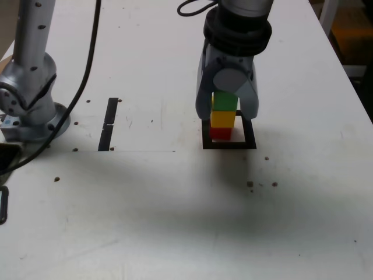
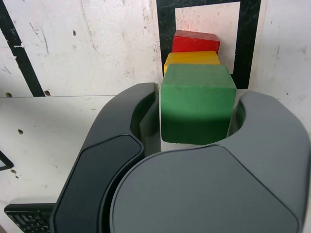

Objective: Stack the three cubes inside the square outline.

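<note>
Green cube (image 2: pixel 197 104) (top of 3 stacked) sits between the released hand's (image 2: pixel 196 110) parted fingertips (image 2: pixel 152 119).

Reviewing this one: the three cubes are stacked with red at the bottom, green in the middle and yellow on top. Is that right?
Not quite: the upper two are swapped. The exterior view shows the yellow cube in the middle and the green cube on top. The red cube is indeed at the bottom.
</note>
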Action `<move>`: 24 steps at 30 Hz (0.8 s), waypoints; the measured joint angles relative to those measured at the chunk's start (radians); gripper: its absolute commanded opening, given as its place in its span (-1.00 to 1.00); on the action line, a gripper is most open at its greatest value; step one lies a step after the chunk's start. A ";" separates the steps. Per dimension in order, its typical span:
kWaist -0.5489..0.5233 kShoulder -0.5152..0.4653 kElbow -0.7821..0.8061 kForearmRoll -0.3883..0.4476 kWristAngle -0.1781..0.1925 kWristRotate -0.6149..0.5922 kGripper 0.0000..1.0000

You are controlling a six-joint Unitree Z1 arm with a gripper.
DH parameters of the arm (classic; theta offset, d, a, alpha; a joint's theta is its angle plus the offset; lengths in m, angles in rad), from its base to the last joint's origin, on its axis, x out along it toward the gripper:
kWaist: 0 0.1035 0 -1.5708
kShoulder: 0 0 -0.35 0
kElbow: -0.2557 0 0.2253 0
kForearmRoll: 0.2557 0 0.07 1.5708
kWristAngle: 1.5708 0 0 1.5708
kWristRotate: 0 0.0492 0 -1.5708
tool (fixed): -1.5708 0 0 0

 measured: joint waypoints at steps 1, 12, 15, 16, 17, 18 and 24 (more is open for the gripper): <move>0.000 0.000 -0.001 0.000 0.000 0.000 0.35; 0.000 -0.005 -0.010 0.011 0.020 0.000 0.40; 0.000 -0.056 -0.027 0.045 0.047 -0.001 0.41; 0.000 -0.075 -0.032 0.055 0.053 -0.003 0.41; 0.000 -0.094 -0.036 0.058 0.055 -0.004 0.42; 0.000 -0.111 -0.038 0.068 0.063 -0.008 0.42; 0.020 -0.272 0.005 0.145 0.130 -0.043 0.42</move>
